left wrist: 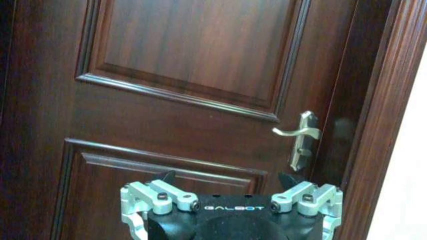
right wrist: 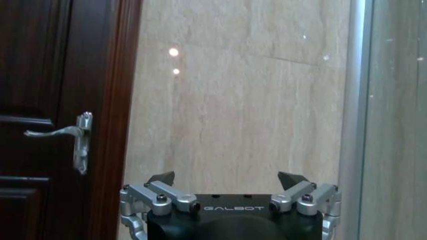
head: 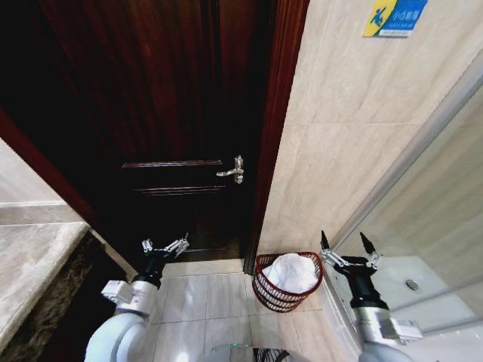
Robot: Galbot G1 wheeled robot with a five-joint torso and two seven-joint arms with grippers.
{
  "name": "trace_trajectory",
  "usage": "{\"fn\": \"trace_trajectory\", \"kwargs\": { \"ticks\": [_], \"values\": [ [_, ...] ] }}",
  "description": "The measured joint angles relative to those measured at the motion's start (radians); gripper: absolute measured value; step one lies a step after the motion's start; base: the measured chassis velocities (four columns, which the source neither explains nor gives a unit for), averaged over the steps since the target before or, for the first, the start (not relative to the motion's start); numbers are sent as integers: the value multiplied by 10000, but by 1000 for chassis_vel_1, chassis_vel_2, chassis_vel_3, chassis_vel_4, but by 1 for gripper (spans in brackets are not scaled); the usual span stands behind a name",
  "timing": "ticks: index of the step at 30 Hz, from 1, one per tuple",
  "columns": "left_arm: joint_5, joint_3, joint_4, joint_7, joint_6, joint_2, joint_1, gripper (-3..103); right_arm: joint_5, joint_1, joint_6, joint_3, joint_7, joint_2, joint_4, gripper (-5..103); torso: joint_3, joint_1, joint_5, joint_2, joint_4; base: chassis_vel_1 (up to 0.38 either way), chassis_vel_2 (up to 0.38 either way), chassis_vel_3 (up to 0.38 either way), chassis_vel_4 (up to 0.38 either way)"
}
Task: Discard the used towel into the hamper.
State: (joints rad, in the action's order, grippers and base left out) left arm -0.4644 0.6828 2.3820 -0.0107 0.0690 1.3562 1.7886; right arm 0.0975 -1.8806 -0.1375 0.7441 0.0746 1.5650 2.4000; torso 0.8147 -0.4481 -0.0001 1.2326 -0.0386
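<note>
Both my left gripper [head: 166, 246] and right gripper [head: 348, 246] hang with jaws spread, empty; soft, light white towel [head: 291, 273] already fills the reddish-brown wire hamper [head: 266, 290] at lower centre.

One hamper [head: 287, 283] stands on the floor, with one white towel [head: 291, 273] inside it. Two grippers are up: one left gripper [head: 165, 246] and one right gripper [head: 348, 245], each with two fingers spread apart. There is one dark wooden door [head: 166, 113] with one metal handle [head: 232, 171], and one blue-and-yellow sign [head: 395, 16] on the wall.
</note>
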Motion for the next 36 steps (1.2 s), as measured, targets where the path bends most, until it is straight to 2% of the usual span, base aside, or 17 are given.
{"fn": "trace_trajectory", "kwargs": {
  "ticks": [6,29,36],
  "values": [
    [0,0,0,0,0,0,0,100,611,-24,-8,252,-19,-333,-238,100,0,0,1,0,0,0,0,0,0],
    [0,0,0,1,0,0,0,100,492,52,-181,-107,93,-320,-544,100,0,0,1,0,0,0,0,0,0],
    [0,0,0,0,0,0,0,100,362,99,-427,-157,91,-288,-1002,100,0,0,1,0,0,0,0,0,0]
  ]
}}
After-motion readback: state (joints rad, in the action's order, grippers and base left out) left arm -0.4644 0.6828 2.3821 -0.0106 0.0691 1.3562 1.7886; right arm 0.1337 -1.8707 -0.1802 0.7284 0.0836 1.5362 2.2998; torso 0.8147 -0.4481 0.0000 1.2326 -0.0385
